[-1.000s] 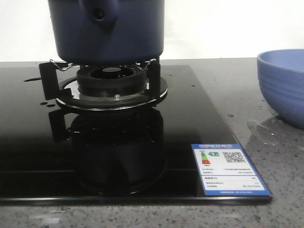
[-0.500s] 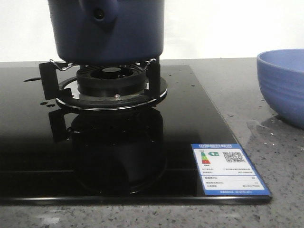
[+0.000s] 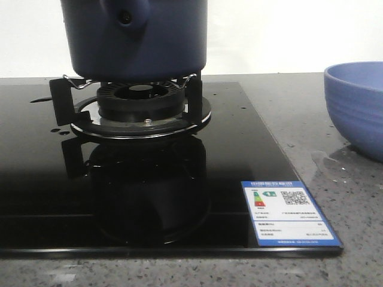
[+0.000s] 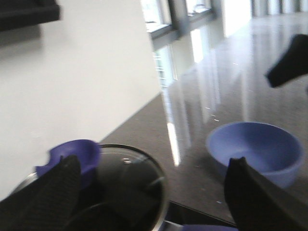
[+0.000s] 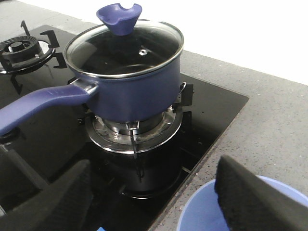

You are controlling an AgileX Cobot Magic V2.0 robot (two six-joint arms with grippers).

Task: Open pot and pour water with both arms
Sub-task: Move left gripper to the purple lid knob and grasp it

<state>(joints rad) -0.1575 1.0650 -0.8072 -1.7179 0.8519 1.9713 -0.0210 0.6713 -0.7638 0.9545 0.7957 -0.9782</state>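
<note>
The dark navy pot (image 3: 137,42) sits on the gas burner (image 3: 140,104); its top is cut off in the front view. In the right wrist view the pot (image 5: 137,91) carries a glass lid (image 5: 125,48) with a blue knob (image 5: 119,17), and its long handle (image 5: 38,106) points to the lower left. My right gripper (image 5: 155,163) is open and empty, hovering off to the side of the pot, above the hob edge. My left gripper (image 4: 155,161) is open and empty short of the pot. Neither gripper shows in the front view.
A lighter blue ribbed bowl (image 3: 359,107) stands on the grey counter right of the black glass hob (image 3: 251,143); it also shows in both wrist views (image 4: 255,149) (image 5: 207,211). A second burner (image 5: 21,48) lies beyond the pot. A dark shape (image 4: 288,62) hangs above the bowl.
</note>
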